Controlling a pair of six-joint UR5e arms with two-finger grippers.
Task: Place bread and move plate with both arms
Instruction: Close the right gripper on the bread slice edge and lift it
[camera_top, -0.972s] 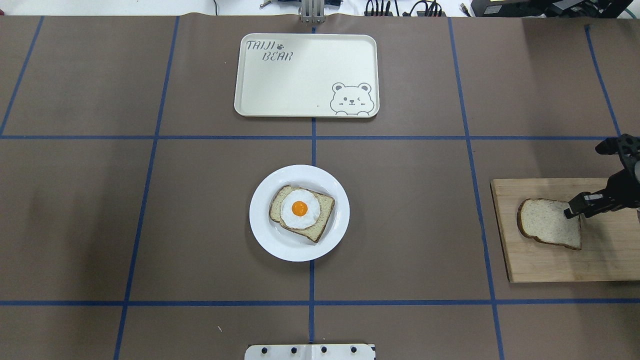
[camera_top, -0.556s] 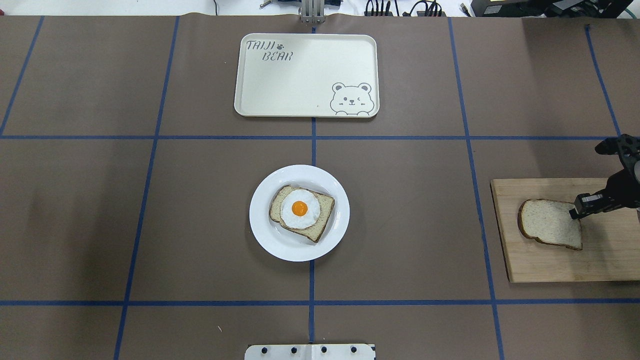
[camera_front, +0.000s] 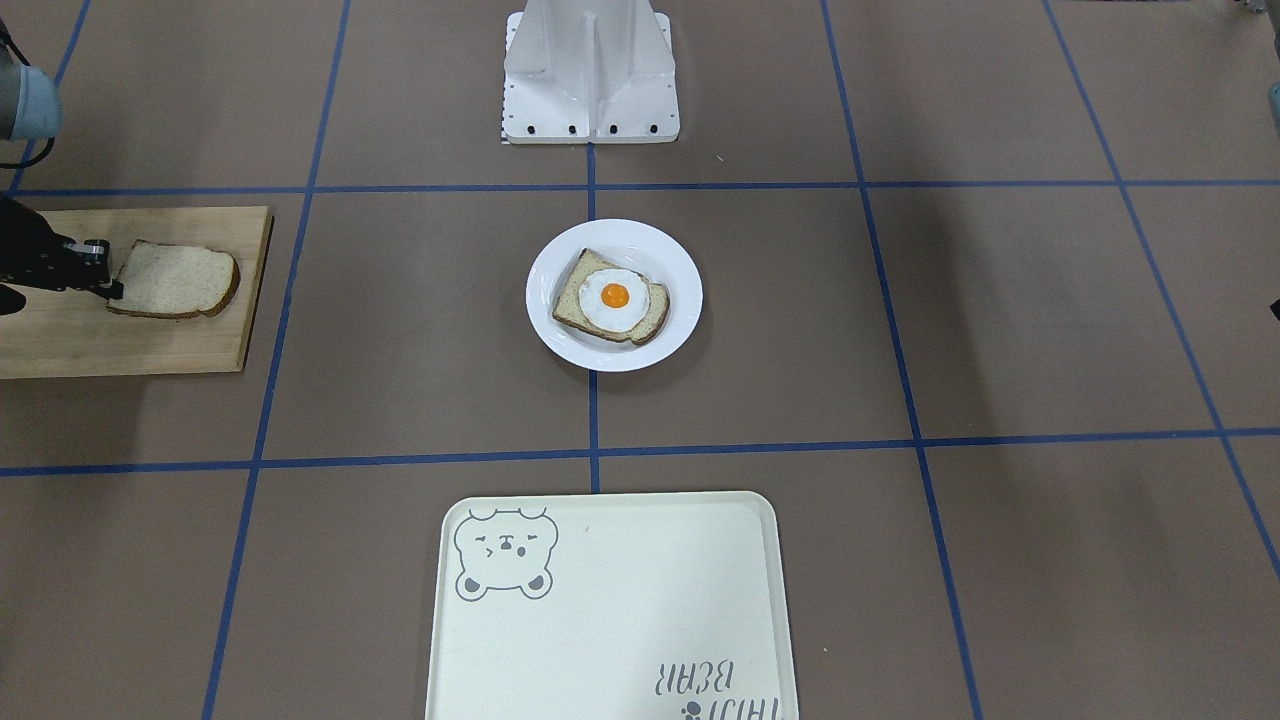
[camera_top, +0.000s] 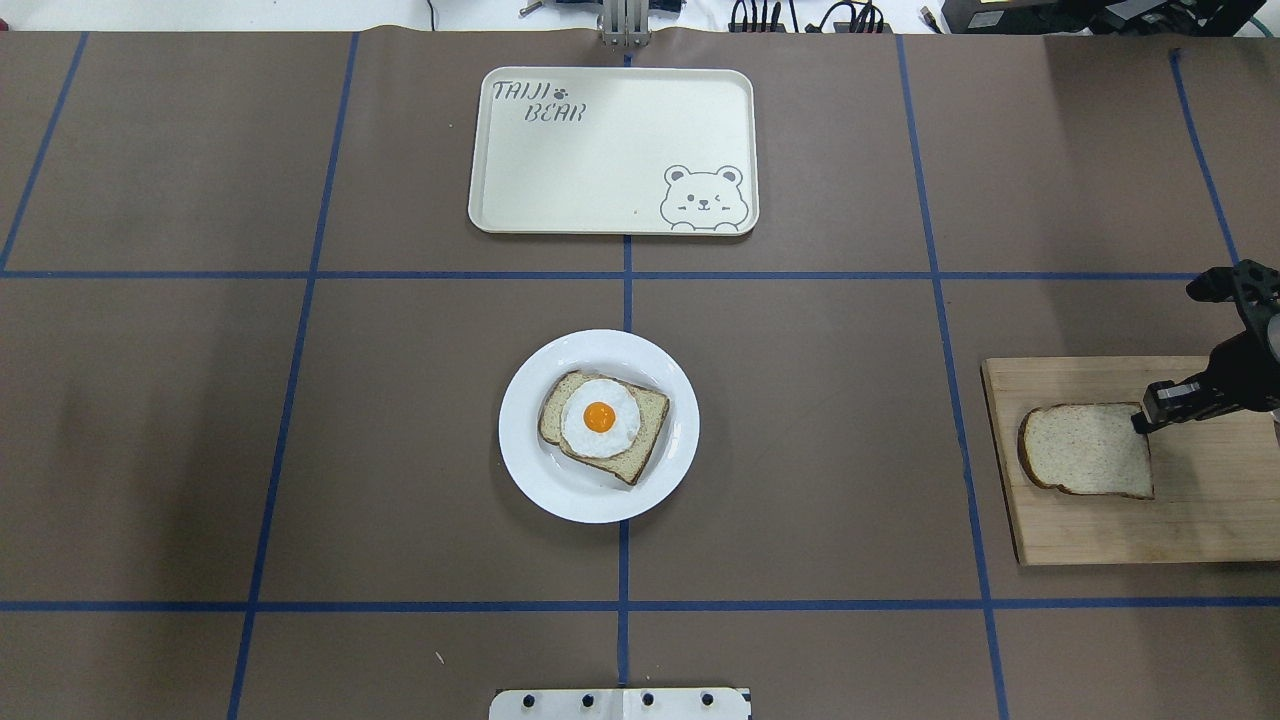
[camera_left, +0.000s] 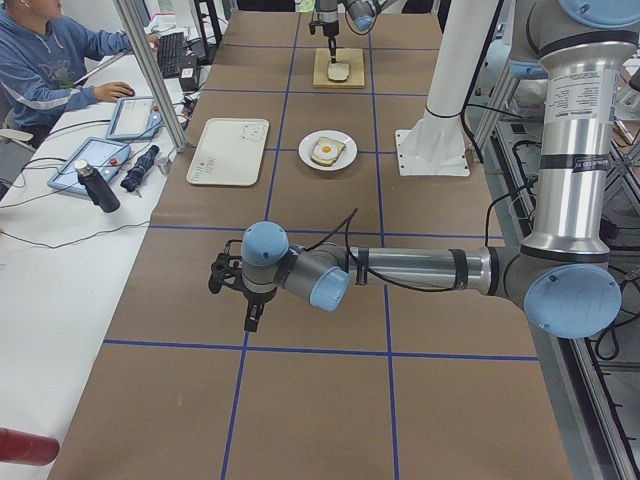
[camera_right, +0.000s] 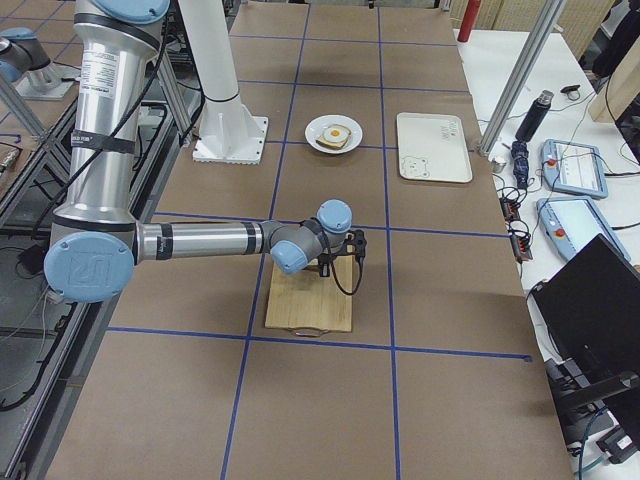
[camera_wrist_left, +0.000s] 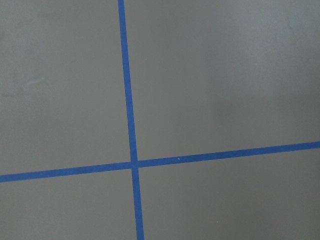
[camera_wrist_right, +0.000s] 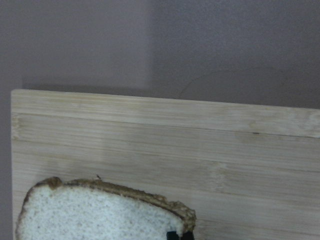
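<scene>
Bread (camera_top: 1085, 452) on the wooden board (camera_top: 1100, 530), rounded top toward the middle of the table (camera_top: 150, 450), square end toward the right jaws. Pinched at the far square corner by those jaws, closed narrow on the crust. Seen from the right wrist as 2 black fingertips (camera_wrist_right: 175, 235) against the crust edge. Rest of the slice clear of the jaws, lying to their left in the overhead view. Right arm (camera_right: 200, 240) stretched low over the board from the robot's side. Well apart, at the table centre: the plate (camera_top: 530, 480), carrying 1 egg-topped slice (camera_top: 603, 425). Beyond it, the cream bear tray (camera_top: 600, 150), touching nothing. Left arm (camera_left: 420, 270) out over bare table near a tape cross (camera_wrist_left: 134, 164), well away from plate and bread. Left jaws pointing down, open or closed impossible to tell.
</scene>
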